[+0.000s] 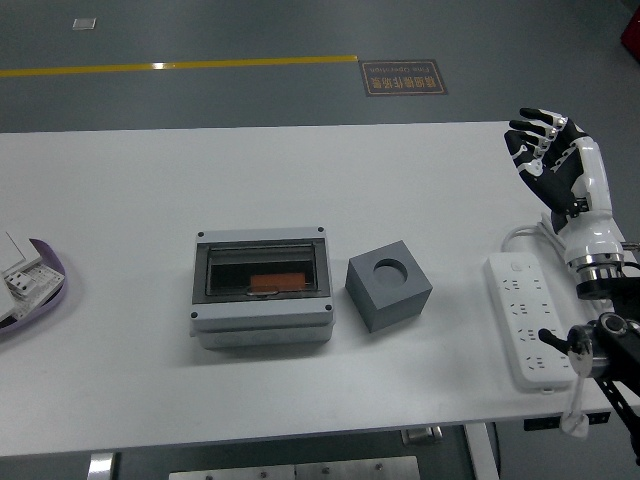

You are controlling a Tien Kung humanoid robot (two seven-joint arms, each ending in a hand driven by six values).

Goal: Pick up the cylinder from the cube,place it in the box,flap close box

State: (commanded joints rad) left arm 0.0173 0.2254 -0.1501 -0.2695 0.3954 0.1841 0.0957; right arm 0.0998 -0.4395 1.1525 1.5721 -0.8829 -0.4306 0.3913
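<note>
right black-and-white hand point(545, 150) hovers spread and empty, well right of grey cube point(390, 284); its socket empty, clear-lidded grey box point(262, 283) apparently shut

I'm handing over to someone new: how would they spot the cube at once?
Start at the grey box with the dark window in the middle of the white table. The cube stands just right of it, apart from it. It is solid grey, turned at an angle, with a round hole in its top.
</note>
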